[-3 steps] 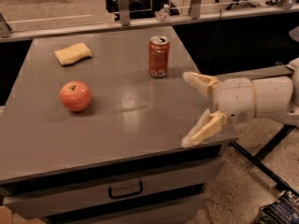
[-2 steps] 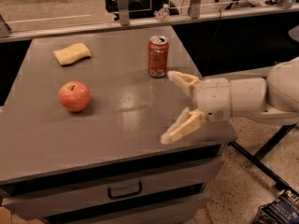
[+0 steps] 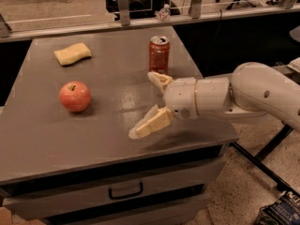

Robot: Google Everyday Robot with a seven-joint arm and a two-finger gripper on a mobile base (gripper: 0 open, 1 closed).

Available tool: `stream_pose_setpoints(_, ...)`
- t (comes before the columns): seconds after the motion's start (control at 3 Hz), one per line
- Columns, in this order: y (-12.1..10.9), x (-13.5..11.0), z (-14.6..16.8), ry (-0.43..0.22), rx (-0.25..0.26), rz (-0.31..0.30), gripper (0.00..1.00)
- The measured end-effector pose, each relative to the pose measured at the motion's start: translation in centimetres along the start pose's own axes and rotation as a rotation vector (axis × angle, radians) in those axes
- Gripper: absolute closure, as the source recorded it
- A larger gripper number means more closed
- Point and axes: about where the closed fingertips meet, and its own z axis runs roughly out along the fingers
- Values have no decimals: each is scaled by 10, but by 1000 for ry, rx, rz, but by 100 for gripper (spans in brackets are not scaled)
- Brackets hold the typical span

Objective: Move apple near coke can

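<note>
Gripper [image 3: 151,103]: empty, fingers spread wide apart, hovering above the right-centre of the table [image 3: 56,144], just in front of the coke can [image 3: 159,55]. Compared with a second ago it has travelled left from the table's right edge. Apple [image 3: 75,96]: unmoved, resting left of centre, well apart from the gripper and the can. A yellow sponge [image 3: 72,54] lies at far left. Assessment: approach under way; apple not yet reached, grasp outstanding.
</note>
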Motion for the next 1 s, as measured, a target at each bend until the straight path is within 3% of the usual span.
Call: stream_pose_setpoints(1.0,-5,-12,82,-38,80,80,0)
